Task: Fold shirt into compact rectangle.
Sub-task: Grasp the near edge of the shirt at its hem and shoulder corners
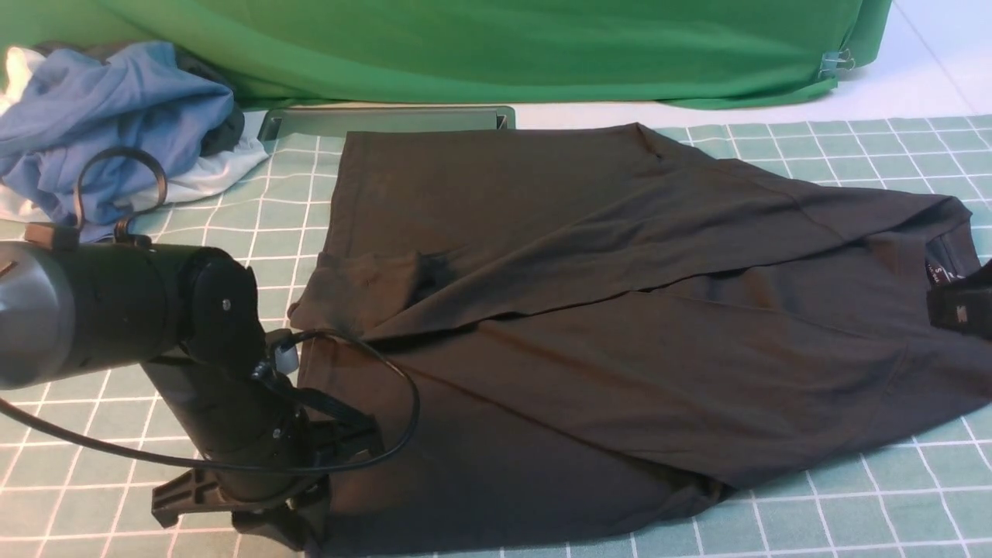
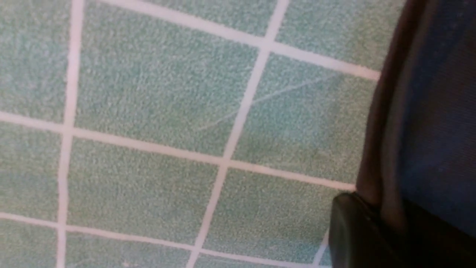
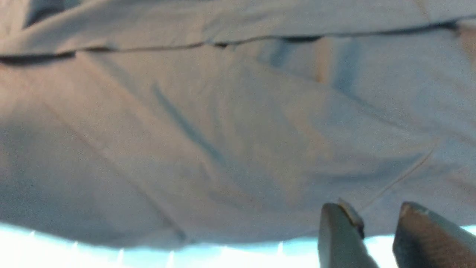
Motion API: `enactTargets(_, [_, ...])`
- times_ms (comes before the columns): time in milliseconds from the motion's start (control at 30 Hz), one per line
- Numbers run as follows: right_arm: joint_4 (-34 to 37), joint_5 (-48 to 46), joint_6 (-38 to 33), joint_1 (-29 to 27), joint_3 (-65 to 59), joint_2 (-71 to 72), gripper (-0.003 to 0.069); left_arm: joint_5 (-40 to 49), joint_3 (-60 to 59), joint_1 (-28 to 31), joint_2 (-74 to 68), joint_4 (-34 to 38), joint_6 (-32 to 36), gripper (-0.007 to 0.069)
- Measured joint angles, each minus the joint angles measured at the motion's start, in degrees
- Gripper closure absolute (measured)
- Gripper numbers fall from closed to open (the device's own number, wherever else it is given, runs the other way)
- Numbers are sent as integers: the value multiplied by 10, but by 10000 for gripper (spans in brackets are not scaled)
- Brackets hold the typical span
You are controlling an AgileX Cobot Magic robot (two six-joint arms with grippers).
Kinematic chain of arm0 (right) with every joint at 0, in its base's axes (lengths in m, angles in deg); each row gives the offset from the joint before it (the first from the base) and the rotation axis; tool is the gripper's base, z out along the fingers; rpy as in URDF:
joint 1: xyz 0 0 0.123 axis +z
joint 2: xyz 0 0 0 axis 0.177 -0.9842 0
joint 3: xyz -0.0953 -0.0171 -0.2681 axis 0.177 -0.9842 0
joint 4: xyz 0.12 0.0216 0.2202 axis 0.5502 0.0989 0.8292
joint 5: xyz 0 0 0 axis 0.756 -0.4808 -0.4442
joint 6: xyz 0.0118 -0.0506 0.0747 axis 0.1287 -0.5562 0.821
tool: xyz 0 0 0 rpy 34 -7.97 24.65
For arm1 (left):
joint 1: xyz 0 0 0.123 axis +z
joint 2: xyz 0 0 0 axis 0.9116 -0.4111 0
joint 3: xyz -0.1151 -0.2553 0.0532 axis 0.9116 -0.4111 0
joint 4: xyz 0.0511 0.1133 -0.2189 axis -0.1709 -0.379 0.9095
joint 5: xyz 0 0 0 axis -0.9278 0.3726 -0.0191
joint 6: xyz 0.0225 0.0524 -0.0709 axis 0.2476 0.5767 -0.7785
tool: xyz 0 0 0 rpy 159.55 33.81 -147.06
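Note:
The black shirt (image 1: 620, 310) lies spread on the checked mat, sleeves folded across its body, collar and label at the right. No chest print shows. My left gripper (image 1: 310, 504) is down at the shirt's near-left hem corner. In the left wrist view one dark finger (image 2: 349, 230) shows with the shirt's edge (image 2: 427, 111) running up from it; the other finger is hidden by fabric. My right gripper (image 1: 961, 310) hovers by the collar at the right frame edge. In the right wrist view it (image 3: 372, 216) stands open over the shirt (image 3: 223, 130), nothing between its fingers.
A heap of blue and white clothes (image 1: 116, 116) lies at the back left. The big green cloth (image 1: 504, 46) hangs behind. A flat grey board (image 1: 387, 120) sits at the shirt's far edge. The green checked mat (image 1: 852, 504) covers the table. The left arm's cable (image 1: 387, 403) loops over the shirt.

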Motion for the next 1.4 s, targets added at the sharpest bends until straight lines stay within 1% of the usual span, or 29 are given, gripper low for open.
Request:
enactTargets(67, [-1,-10,-8,25,0,0,406,11,2,0,12,0,7,596])
enactTargets(133, [-11,-9,-18,71,-4,-1,375,26,8,1,29,-4,9,596])
enactTargets(167, [-24,-7,-19,94,-6,-3,349,28,11,3,37,-6,9,596])
enactTargets(233, [-75,1,-6,142,-16,-13,284,34,13,12,55,-9,10,596])
enactTargets(267, [-104,9,9,163,-22,-22,234,36,14,18,63,-13,10,596])
enactTargets(333, [-148,18,34,193,-31,-46,169,43,14,31,72,-16,11,596])
enactTargets(367, [-160,19,38,200,-33,-52,155,45,14,33,74,-17,11,596])
enactTargets(400, [-183,23,51,224,-35,-82,109,51,14,42,80,-20,17,596])
enactTargets(433, [-193,24,57,233,-35,-99,92,53,15,46,82,-20,25,596])
enactTargets(533, [-205,25,62,246,-35,-145,80,58,15,47,84,-20,34,596])
enactTargets(733, [-225,14,61,248,-35,-220,78,65,15,47,87,-19,48,596])
enactTargets(833, [-226,22,38,248,-35,-237,77,66,15,47,87,-19,53,596])
enactTargets(967, [-227,64,-3,248,-34,-260,77,67,15,47,87,-20,55,596])
enactTargets(1233, [-228,86,-44,248,-34,-325,76,34,15,47,87,-19,55,596])
enactTargets(1367, [-239,104,-45,248,-33,-346,111,28,15,48,87,-17,57,596])
enactTargets(1400, [-240,111,-45,250,-33,-349,154,26,15,48,87,-17,58,596])
